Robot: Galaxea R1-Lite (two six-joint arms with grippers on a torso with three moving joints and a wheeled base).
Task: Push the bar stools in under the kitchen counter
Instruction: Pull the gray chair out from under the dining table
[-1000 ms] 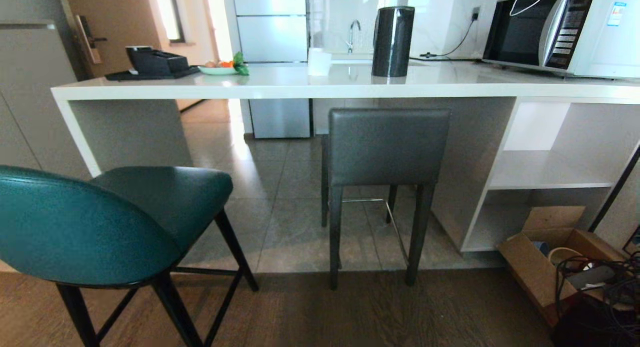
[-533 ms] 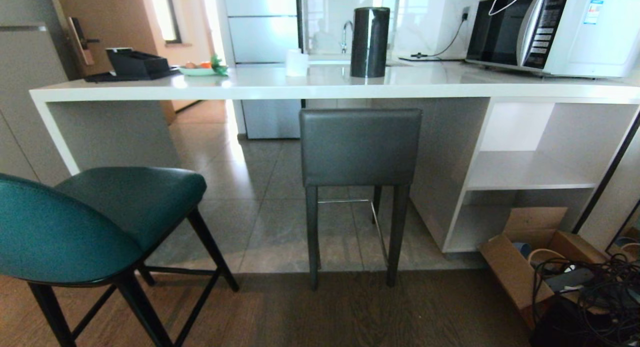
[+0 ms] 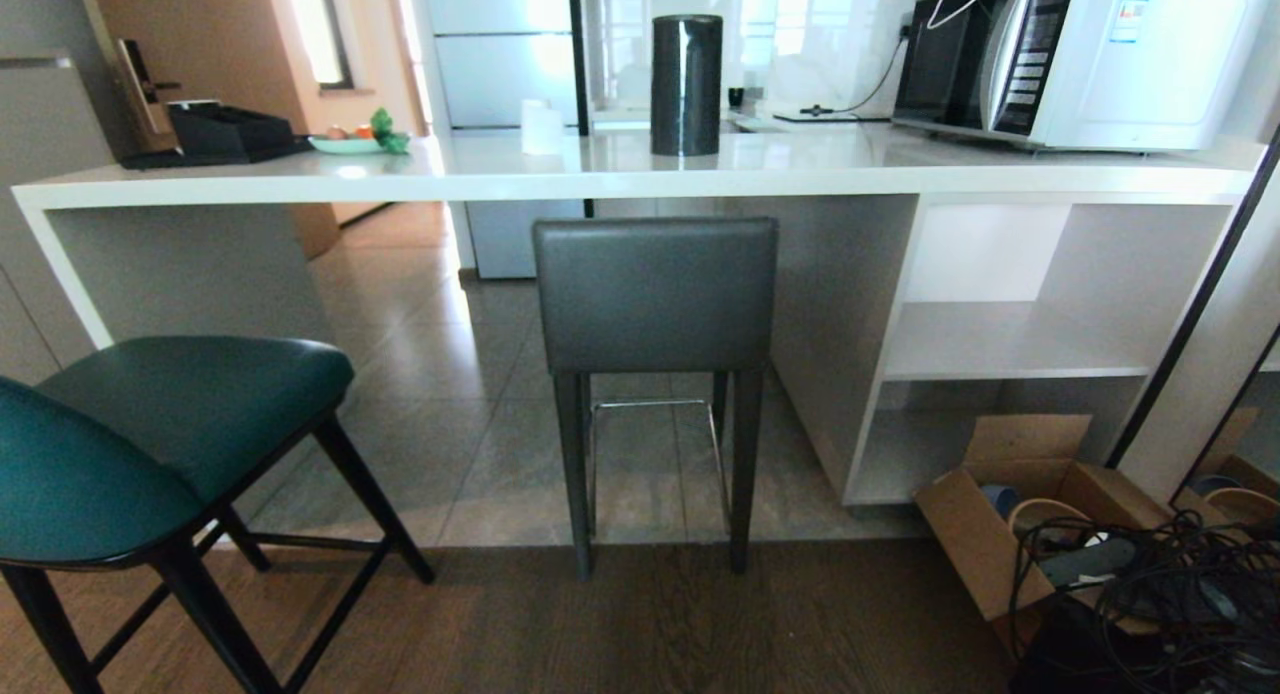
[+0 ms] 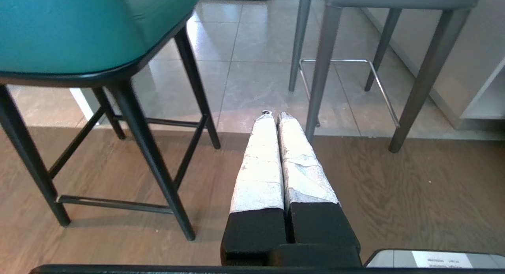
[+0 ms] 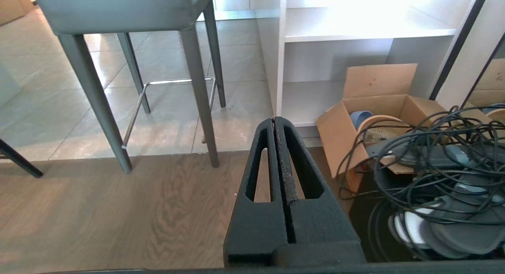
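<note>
A grey stool (image 3: 655, 294) stands tucked against the worktop (image 3: 640, 179); a teal stool (image 3: 150, 444) stands apart, well out from it.

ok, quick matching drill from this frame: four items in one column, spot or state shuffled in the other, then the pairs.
1. teal stool
2. grey stool
3. microwave
4. cardboard box

a. on the counter, right end
b. backrest just below the counter edge
c. on the floor by the open shelf
d. standing out from the counter, left side

Pairs: 1-d, 2-b, 3-a, 4-c
</note>
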